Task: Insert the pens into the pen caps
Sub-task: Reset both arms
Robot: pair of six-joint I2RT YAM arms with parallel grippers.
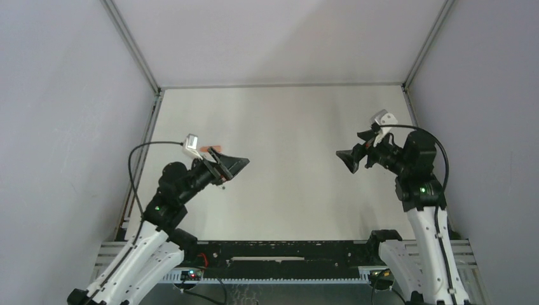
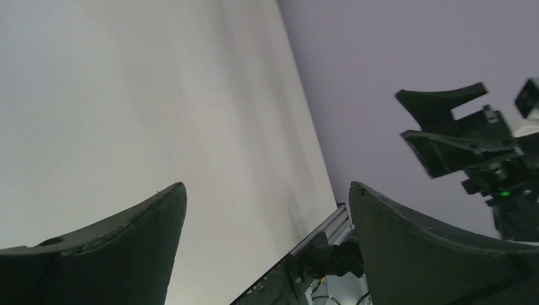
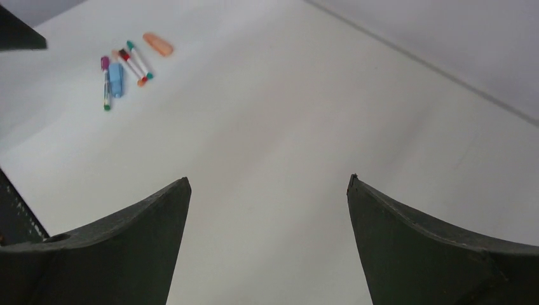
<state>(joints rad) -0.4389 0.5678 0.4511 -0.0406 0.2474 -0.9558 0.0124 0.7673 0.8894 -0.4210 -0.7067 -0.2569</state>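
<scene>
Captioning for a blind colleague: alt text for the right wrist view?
The black right gripper hangs open and empty above a white table; at upper left lie slim white marker pens, a light blue cap and a salmon-orange cap.

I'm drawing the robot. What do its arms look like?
The left arm and right arm are white below, black above, each with a green light and looping black cable. The left tool and right tool are black with wedge-shaped fingers.

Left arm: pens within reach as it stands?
Probably yes. The pens lie bunched on the table right beside the left arm, with the orange cap showing by its wrist. The left pincer is open, empty and aimed away from them, so it would need to swing round and down.
</scene>
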